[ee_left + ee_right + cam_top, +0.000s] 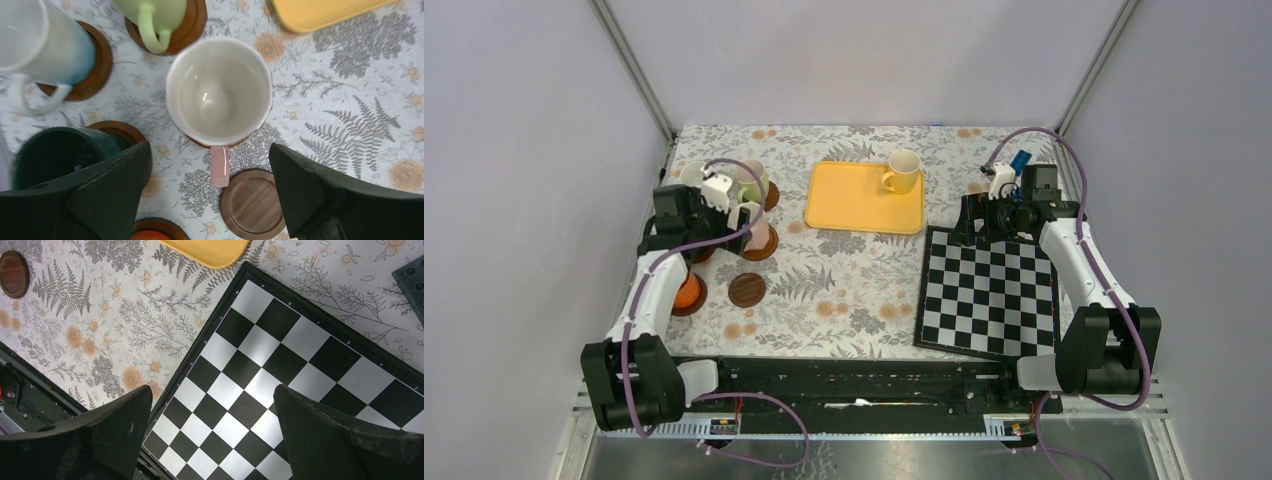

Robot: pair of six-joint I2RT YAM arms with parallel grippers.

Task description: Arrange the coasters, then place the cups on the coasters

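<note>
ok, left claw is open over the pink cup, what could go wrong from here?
1. The left claw hangs open over the pink cup, with the dark green cup close on one side; a sideways retreat could clip either.
2. The yellow cup is on the tray, and the bare coaster lies right by the pink cup's handle; setting a cup down there could knock that handle.

Cups [757, 182] on coasters [747, 290] crowd the left of the top view, with narrow gaps. Centre tabletop [854, 290] lies free up to the chequered board [989, 290] at right; the yellow tray [854, 205] blocks upper centre.
</note>
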